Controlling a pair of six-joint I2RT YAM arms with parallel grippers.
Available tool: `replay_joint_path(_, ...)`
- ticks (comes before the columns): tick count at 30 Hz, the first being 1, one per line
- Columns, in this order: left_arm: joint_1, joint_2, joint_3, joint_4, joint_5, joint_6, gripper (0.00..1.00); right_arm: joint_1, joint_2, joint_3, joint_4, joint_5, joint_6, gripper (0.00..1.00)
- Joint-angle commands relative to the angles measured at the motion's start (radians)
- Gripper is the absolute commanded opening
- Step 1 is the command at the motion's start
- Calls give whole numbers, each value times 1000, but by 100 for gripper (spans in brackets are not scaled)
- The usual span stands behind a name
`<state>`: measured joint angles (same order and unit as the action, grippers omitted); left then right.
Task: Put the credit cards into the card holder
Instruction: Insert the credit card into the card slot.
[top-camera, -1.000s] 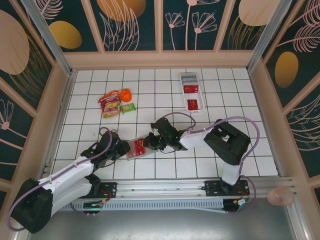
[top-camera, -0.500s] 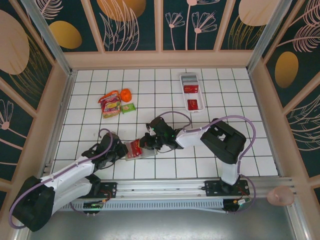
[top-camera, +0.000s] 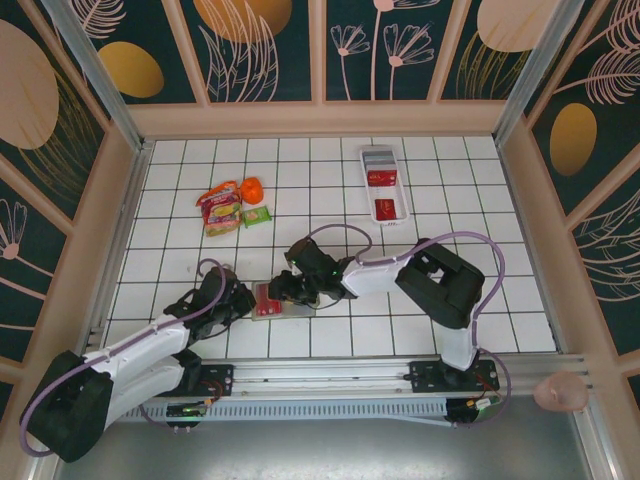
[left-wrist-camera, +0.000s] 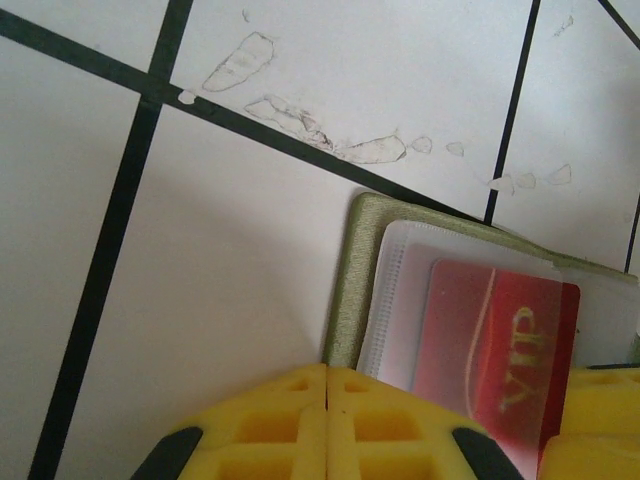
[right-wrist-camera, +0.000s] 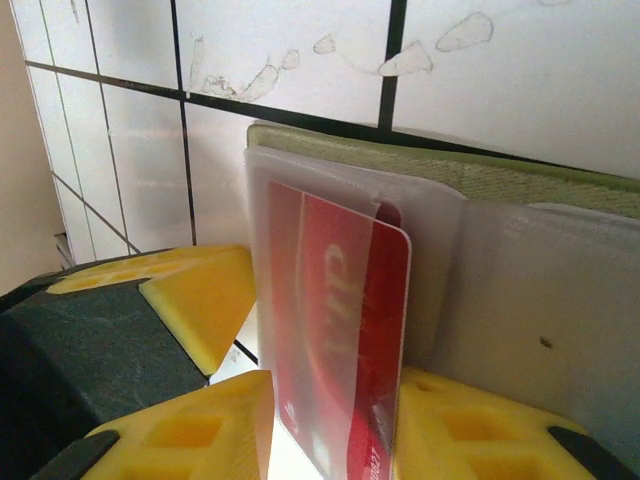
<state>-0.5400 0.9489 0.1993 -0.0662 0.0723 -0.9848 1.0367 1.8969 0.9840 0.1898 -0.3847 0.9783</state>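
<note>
While closed left gripper (left-wrist-camera: 327, 388) pins card holder (left-wrist-camera: 345, 290) near table's front edge, right gripper (right-wrist-camera: 330, 405) jaws stand parted around partly sleeved credit card (right-wrist-camera: 345, 300); next: nudge card fully home.

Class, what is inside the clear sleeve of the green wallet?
A red VIP card sits in the clear sleeve. The left pincer covers the card's near end, so that part cannot be seen.

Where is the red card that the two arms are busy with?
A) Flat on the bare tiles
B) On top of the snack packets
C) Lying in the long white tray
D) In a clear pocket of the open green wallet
D: the red card sits under the clear sleeve of the open card holder.
</note>
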Motion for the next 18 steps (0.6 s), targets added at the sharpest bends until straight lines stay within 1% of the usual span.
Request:
replay_joint_path(1,-7,-2,-29,43,104,-21,8,27,-21,27,-105,48,-6,37)
replay_joint_path(4,-7,-7,-30,46,117,-19,7,37,2,61,-112,43,-10,36)
replay_joint_path(7,-7,-21,-26,33,114,-16,7,45,28,88,-110,44,-9,32)
replay_joint_path(12,-8,-48,-37,34,122,-21,8,57,49,137,-121,48,-11,33)
replay_joint_path(15,-8,-51,-38,36,130,-23,8,56,30,136,-186,96,-30,34)
replay_joint_path(18,-9,-50,-39,41,133,-23,8,42,-28,98,-221,138,-49,36)
